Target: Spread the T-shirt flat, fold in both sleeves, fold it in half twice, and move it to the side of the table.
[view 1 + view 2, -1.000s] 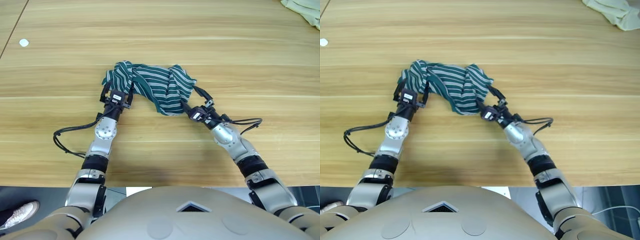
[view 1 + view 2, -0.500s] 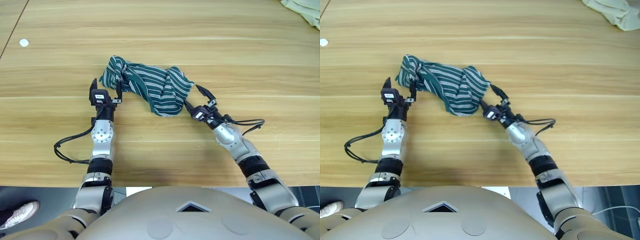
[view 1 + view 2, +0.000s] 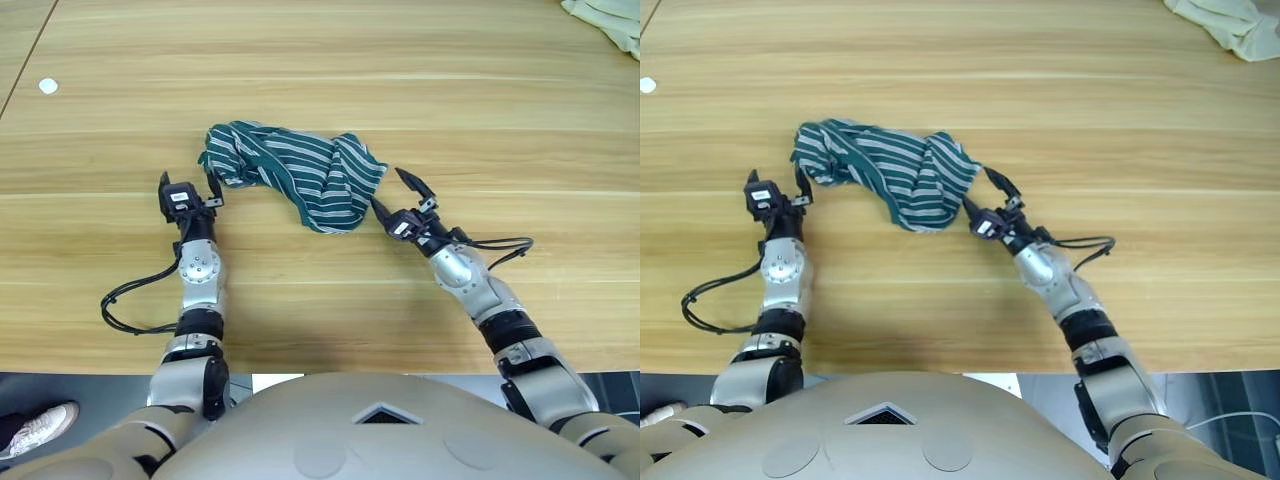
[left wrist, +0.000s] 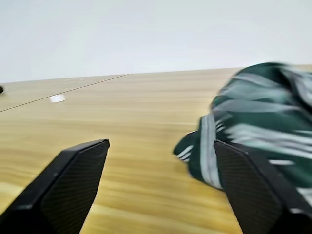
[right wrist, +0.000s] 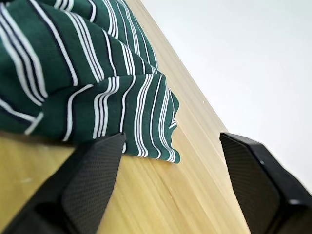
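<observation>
A green T-shirt (image 3: 300,172) with white stripes lies crumpled in a long heap on the wooden table (image 3: 330,60). My left gripper (image 3: 188,184) stands open just left of the heap's left end, touching nothing. In the left wrist view the striped cloth (image 4: 258,112) lies beyond one finger (image 4: 253,190), and bare wood shows between the jaws. My right gripper (image 3: 388,190) is open at the heap's near right end. In the right wrist view the T-shirt's edge (image 5: 73,73) reaches down toward the gap between the fingers (image 5: 92,185).
A pale cloth (image 3: 608,20) lies at the far right corner. A small white disc (image 3: 47,86) sits far left. Black cables (image 3: 130,300) loop from both wrists over the near table. The table's front edge runs just below the forearms.
My left gripper dragged the shirt's left end leftward, let it go and drew off to the left. The right gripper backed slightly away from the cloth.
</observation>
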